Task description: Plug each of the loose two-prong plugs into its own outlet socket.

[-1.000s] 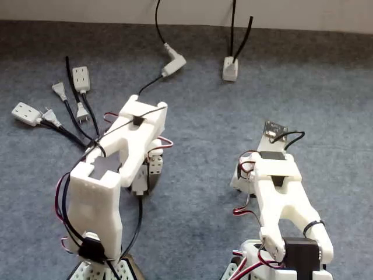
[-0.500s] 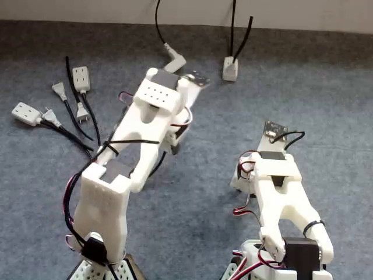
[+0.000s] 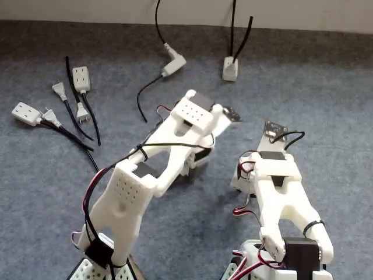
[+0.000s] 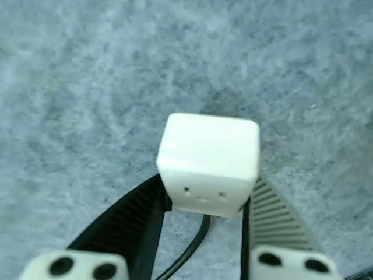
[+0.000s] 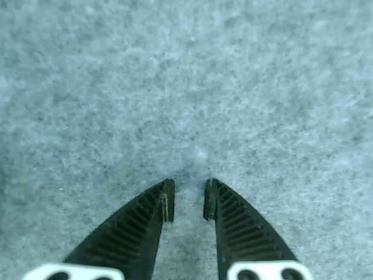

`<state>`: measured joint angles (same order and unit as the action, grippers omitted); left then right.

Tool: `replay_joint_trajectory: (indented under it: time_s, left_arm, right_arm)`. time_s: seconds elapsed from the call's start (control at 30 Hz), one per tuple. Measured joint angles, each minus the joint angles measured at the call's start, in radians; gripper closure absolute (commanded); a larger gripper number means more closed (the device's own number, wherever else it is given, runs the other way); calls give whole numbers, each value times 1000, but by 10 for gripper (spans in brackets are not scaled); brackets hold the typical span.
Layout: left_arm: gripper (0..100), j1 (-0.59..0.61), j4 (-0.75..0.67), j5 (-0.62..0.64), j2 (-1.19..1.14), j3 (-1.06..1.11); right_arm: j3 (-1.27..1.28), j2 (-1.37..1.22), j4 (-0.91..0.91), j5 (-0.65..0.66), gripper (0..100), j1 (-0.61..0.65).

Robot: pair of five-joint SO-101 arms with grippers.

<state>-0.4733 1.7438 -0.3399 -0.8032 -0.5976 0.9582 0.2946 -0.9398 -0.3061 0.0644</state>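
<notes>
Left wrist view shows the left gripper (image 4: 207, 204) squeezing a white outlet socket (image 4: 208, 154) over the middle of the grey carpet (image 4: 87, 70), while the right gripper (image 5: 187, 199) holds nothing, its jaws a little apart, and three loose plugs (image 3: 59, 88) lie far left.

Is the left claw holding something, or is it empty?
Holding. The left gripper is shut on a white corded block, which sits clamped between its black fingers.

The table covering (image 5: 186, 70) was grey cloth, matt and finely fuzzy. The outlet socket (image 4: 208, 160) was smooth white plastic with a dull finish. The left gripper (image 4: 207, 204) had black ribbed plastic fingers (image 4: 137, 219).
</notes>
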Motion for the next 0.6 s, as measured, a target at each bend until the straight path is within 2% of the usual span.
replay_joint_trajectory:
  time_s: [0.17,0.6]
  left_arm:
    - [809,21,0,0,69,-17]
    - [691,44,0,-6,68,-28]
  right_arm:
    - [0,0,0,0,894,0]
    - [0,0,0,0,893,0]
